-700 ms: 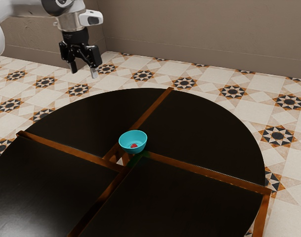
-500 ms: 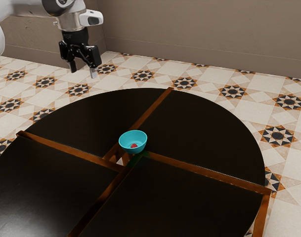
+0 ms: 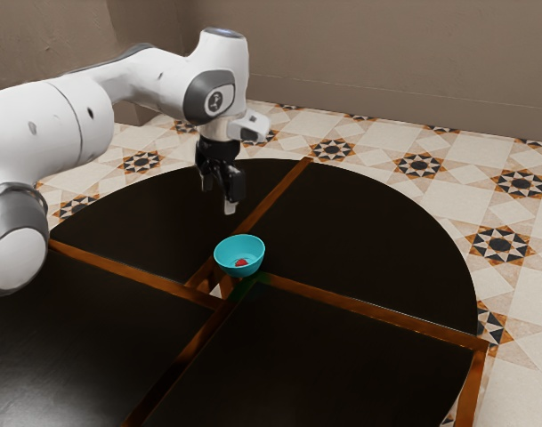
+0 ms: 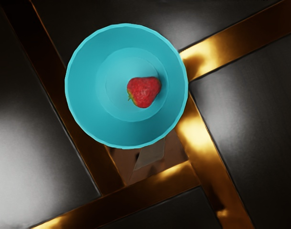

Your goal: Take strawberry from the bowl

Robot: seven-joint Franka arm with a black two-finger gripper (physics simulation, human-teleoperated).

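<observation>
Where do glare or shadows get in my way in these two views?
Wrist view: strong golden glare on the wooden strips near the bowl, pale sheen on the dark panels, only soft shading around the strawberry, which reads clearly; exterior view: mild sheen toward the lower left corner, away from the bowl.

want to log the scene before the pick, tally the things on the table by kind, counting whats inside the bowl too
Bowls: 1, the turquoise bowl
Fruit: 1, the red strawberry, lying inside it
Total: 2
</observation>
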